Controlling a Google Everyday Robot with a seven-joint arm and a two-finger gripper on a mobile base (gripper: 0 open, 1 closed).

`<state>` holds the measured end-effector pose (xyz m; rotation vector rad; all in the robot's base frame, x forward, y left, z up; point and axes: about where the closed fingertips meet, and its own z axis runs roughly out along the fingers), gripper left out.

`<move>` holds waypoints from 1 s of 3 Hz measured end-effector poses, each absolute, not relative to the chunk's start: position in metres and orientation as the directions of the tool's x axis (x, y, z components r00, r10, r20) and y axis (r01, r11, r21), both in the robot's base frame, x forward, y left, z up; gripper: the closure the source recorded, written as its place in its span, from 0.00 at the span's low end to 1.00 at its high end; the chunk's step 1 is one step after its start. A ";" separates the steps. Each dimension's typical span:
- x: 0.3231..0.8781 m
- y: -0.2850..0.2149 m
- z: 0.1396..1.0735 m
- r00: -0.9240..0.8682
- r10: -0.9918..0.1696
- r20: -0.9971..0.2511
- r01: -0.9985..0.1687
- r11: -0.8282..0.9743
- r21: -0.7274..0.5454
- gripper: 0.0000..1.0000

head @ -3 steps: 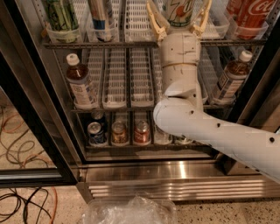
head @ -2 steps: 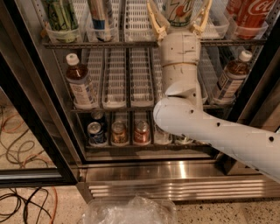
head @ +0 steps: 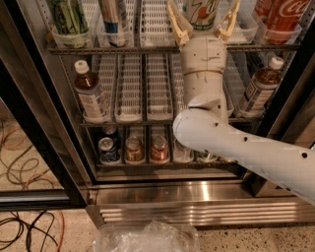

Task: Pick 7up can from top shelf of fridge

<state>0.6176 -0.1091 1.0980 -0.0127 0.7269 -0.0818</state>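
The 7up can [head: 204, 11], pale white with green lettering and a red dot, stands on the top shelf [head: 123, 50] of the fridge [head: 187, 194], cut off by the frame's top edge. My gripper [head: 203, 22] reaches up from the white arm. Its yellowish fingers [head: 177, 22] are spread open, one on each side of the can's lower part, close to it. The can still rests in its lane front.
A red Coca-Cola can [head: 288, 15] stands right of the 7up can. A dark green can [head: 69, 17] and a blue one [head: 113, 17] stand left. Bottles [head: 91, 93] sit on the middle rack, small cans [head: 134, 149] below. The black door frame [head: 39, 123] is left; cables [head: 24, 226] and plastic wrap [head: 147, 236] lie on the floor.
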 end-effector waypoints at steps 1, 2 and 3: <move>0.620 -0.111 1.097 0.741 -0.083 -0.666 0.078 0.996 -0.037 0.36; 0.620 -0.111 1.097 0.741 -0.083 -0.666 0.078 0.996 -0.037 0.58; 0.619 -0.111 1.097 0.741 -0.083 -0.666 0.078 0.996 -0.037 0.82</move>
